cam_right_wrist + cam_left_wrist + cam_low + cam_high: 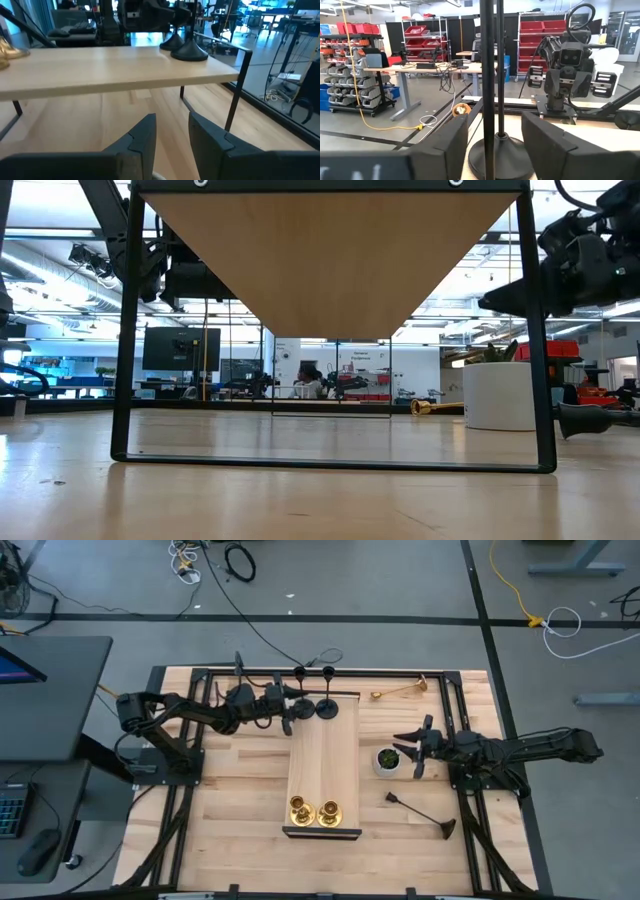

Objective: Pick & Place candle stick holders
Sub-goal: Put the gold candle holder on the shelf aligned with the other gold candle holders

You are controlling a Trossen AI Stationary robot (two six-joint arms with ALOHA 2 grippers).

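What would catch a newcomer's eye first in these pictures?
Probably the raised wooden shelf running down the middle of the table, with two brass-gold holders upright at its near end and two black holders at its far end. The left gripper is at one of those black ones, its fingers on either side of the stem. The right gripper waits, open, by the small white plant pot.

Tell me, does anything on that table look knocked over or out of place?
Yes. Two holders lie on their sides on the table: a black candle holder near the right arm and a brass candle holder by the far edge. The others stand upright on the raised wooden shelf.
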